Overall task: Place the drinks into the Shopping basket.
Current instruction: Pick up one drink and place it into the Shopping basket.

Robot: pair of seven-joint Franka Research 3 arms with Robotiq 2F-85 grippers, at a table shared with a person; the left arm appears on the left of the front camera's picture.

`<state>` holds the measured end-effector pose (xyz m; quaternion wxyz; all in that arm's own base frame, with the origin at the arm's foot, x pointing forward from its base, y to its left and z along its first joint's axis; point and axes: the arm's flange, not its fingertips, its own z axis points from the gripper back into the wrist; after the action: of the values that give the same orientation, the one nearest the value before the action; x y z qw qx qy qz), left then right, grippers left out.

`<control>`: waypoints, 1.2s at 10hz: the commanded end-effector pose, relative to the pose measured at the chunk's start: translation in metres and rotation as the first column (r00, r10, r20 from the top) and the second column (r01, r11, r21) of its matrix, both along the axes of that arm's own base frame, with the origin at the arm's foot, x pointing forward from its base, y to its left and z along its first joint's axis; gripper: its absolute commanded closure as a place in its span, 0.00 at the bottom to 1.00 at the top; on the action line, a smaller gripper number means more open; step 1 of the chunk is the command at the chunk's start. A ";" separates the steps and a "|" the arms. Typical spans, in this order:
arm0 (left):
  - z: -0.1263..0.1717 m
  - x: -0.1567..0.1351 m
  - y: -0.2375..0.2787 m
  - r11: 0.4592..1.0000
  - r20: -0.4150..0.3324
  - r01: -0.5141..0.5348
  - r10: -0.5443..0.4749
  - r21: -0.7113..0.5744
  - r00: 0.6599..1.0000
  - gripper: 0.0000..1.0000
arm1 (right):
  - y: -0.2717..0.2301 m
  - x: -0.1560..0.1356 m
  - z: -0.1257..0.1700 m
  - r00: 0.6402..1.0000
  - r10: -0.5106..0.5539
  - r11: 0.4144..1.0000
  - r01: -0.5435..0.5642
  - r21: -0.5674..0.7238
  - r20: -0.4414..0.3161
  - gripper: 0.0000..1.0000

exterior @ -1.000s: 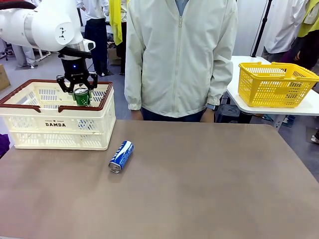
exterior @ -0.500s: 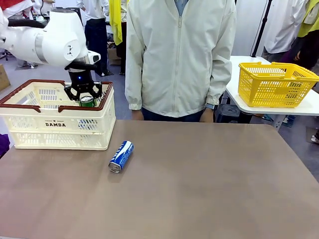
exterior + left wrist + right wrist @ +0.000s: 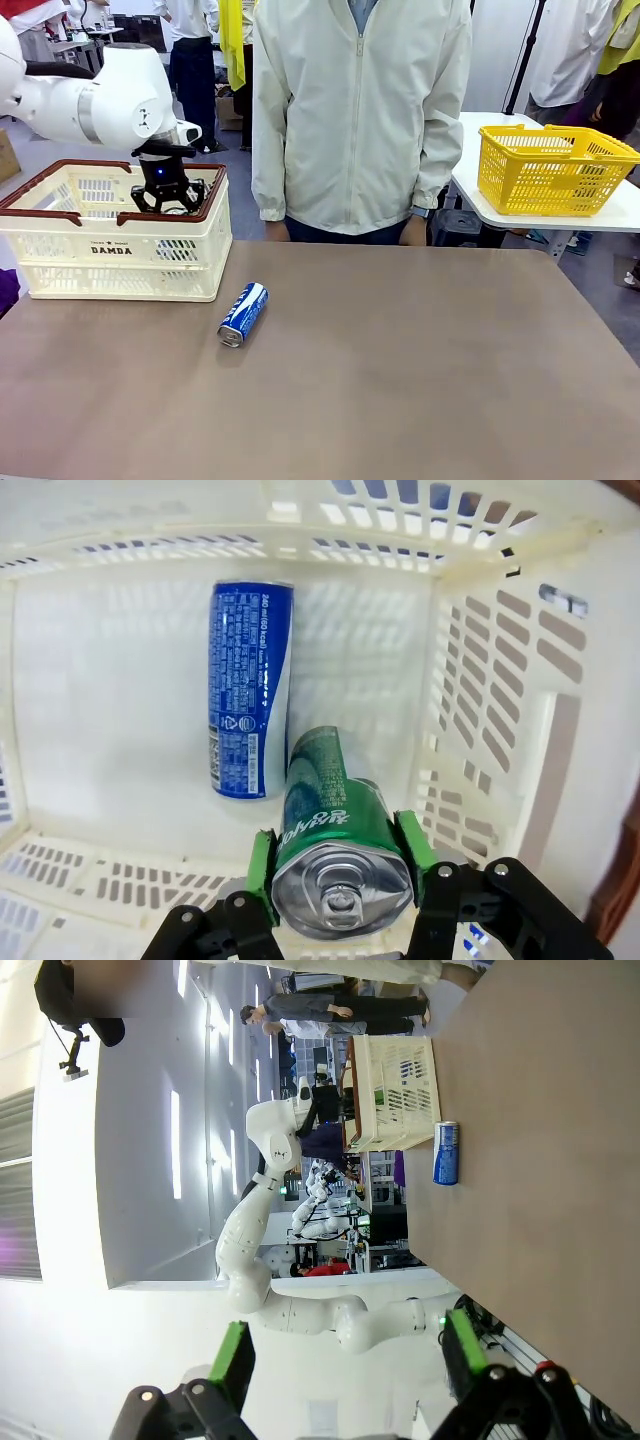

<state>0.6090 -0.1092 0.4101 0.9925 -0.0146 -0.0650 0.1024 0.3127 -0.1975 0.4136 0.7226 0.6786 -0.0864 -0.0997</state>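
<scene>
Down they go: the left jaws, above the Shopping basket (image 3: 112, 250) rim a second ago, have sunk inside at far left, half-closed on the green can (image 3: 335, 820), just beside a blue can (image 3: 248, 685) lying on the basket floor. Release looks next. A second blue can (image 3: 243, 313) waits on the tabletop (image 3: 420, 380). The right jaws gape wide, empty.
</scene>
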 end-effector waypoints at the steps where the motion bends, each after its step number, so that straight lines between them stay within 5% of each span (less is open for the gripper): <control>1: 0.001 0.011 0.000 1.000 -0.010 0.016 -0.016 -0.013 1.000 1.00 | -0.001 -0.002 0.004 1.000 0.009 1.000 -0.009 0.001 -0.005 0.00; 2: -0.001 0.011 -0.001 1.000 -0.019 0.017 -0.017 -0.013 1.000 0.77 | -0.001 -0.002 0.004 1.000 0.009 1.000 -0.009 0.001 -0.005 0.00; 3: -0.002 0.012 -0.002 1.000 -0.030 0.013 -0.013 -0.010 0.999 0.20 | -0.001 -0.002 0.004 1.000 0.009 1.000 -0.009 0.001 -0.005 0.00; 4: -0.002 0.012 -0.002 1.000 -0.035 0.014 -0.014 -0.006 0.999 0.00 | -0.001 -0.002 0.004 1.000 0.009 1.000 -0.009 0.001 -0.005 0.00; 7: 0.018 0.009 -0.001 1.000 -0.024 0.022 -0.022 0.005 0.999 0.00 | -0.001 -0.002 0.004 1.000 0.009 1.000 -0.009 0.001 -0.005 0.00; 10: 0.098 -0.001 0.024 0.998 0.052 0.029 -0.026 -0.051 0.998 0.00 | -0.001 -0.002 0.004 1.000 0.009 1.000 -0.009 0.001 -0.005 0.00; 12: 0.150 -0.034 0.043 0.955 0.086 0.147 -0.129 -0.257 0.988 0.00 | -0.001 -0.002 0.004 1.000 0.009 1.000 -0.009 0.001 -0.005 0.00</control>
<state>0.5916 -0.0830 0.5547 0.9873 -0.0892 -0.1056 0.0778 0.3128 -0.1974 0.4135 0.7226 0.6786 -0.0861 -0.0996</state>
